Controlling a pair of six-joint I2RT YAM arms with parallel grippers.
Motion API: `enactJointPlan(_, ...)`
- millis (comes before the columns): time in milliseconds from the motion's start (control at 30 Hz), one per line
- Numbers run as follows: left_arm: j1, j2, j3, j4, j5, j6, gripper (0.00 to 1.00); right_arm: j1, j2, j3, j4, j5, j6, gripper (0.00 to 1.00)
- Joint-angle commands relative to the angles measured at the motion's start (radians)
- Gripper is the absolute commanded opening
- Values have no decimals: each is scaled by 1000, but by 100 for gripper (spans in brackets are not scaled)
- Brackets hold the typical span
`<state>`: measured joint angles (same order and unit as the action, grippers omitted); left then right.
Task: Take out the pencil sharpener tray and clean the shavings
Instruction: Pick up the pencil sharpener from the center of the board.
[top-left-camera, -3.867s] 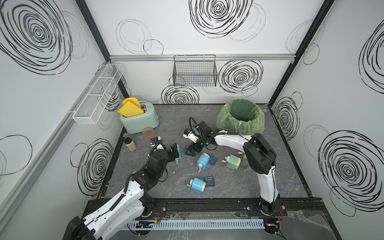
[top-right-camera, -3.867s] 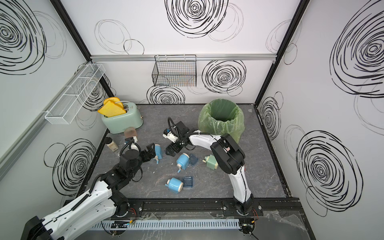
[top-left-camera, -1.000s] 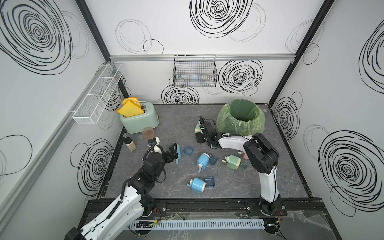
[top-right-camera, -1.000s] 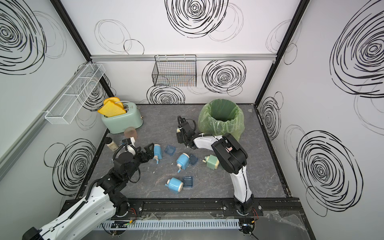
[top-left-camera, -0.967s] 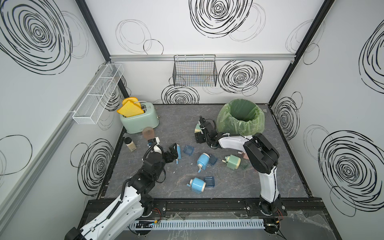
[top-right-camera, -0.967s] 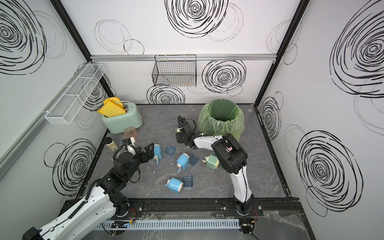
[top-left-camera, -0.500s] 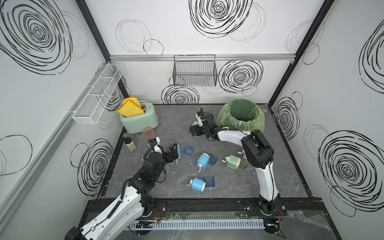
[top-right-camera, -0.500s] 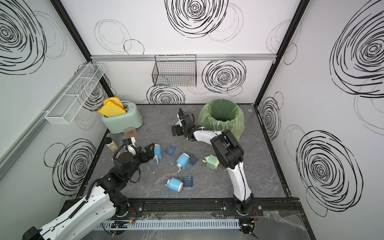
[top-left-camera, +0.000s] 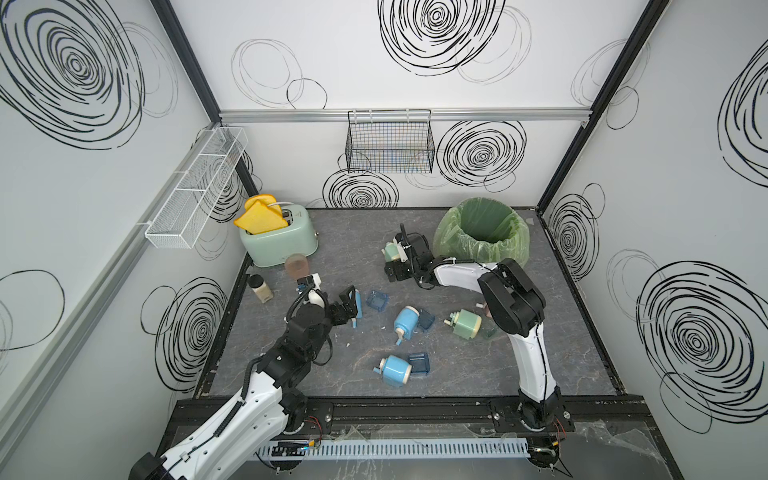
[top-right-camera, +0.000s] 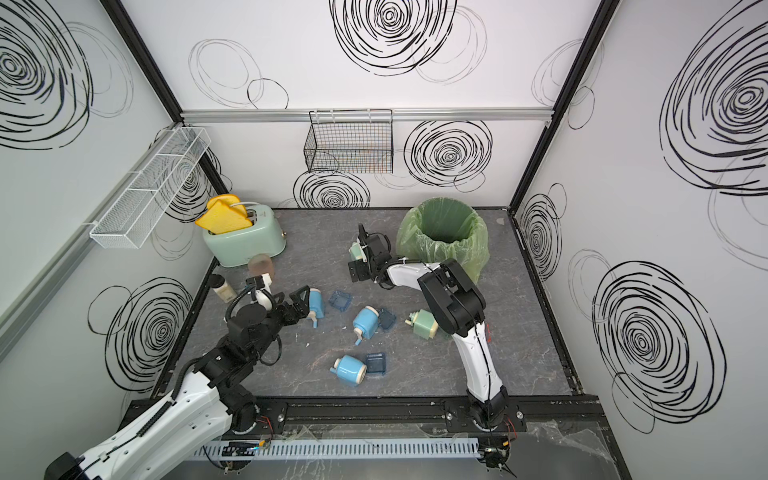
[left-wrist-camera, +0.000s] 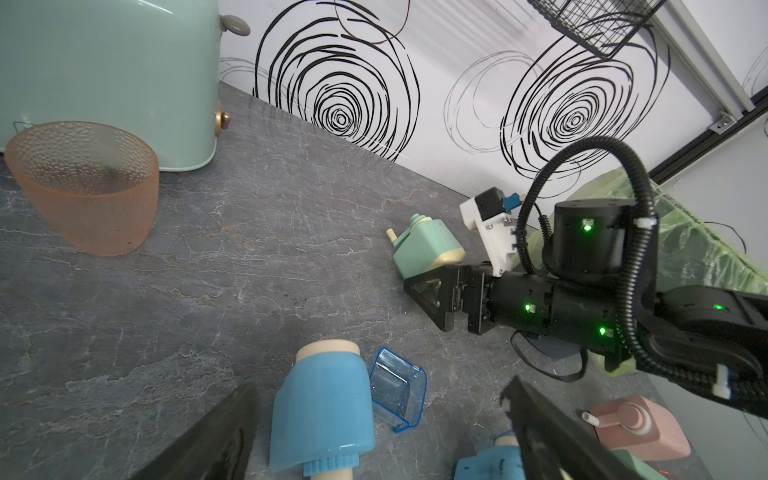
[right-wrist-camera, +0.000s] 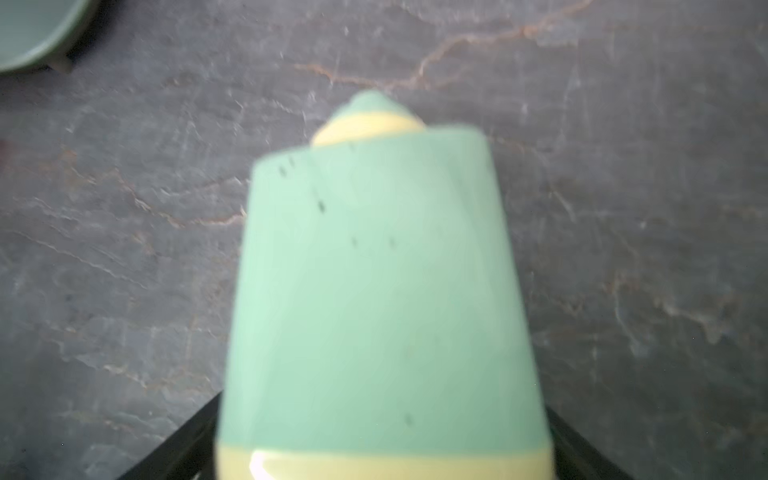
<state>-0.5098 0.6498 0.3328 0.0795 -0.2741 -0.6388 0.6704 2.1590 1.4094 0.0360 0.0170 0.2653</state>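
**Pencil sharpeners, hand-crank, with slide-out trays**

Location. Green sharpener (top-left-camera: 390, 251) sits at frame centre in both top views, just left of the lined bin (top-left-camera: 498, 249). Whether its tray is in place cannot be told. Blue sharpener (left-wrist-camera: 322, 399) lies left of centre, with its clear blue tray (left-wrist-camera: 397, 388) already out and just beside it.

Grippers. Right gripper (top-right-camera: 357, 251) straddles the green sharpener, jaws wide along its sides. The wrist view is blurred, so whether they press or merely flank it cannot be told. Left gripper (top-left-camera: 350, 308) gapes fully with the blue sharpener below its jaws, and nothing is held.

Handling (judged). Light, hollow, rigid plastic, glossy and so likely slippery. Take the body across its flat sides, away from the crank. Tray is thin-walled and probably brittle. Pinch one wall gently and keep the mouth up until over the bin, since shavings would spill easily.

Surface. Table (top-left-camera: 457, 374): dark grey, stone-veined, flat, matt, with a few pale specks.

Room. White walls with black scribbled spirals and black corner posts. Wire basket (top-left-camera: 390, 149) upper centre; white wire shelf (top-left-camera: 195, 191) and mint toaster (top-left-camera: 286, 241) upper left.
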Motion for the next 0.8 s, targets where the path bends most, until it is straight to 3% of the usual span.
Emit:
enactJointPlan(0,-5,8,-7,61,5,4,97,13,-76,-34,55,69,-39,88)
enactJointPlan(333,-5,24,2,67,14,8,97,17,-74,-38,128,100,-92,86)
enactJointPlan(600,-4,34,2,82,27,11,97,21,-103,-78,179,98,-98,61)
enactJointPlan(767,-3,69,13,114,96,29,97,18,-129,-127,219,61,-126,49)
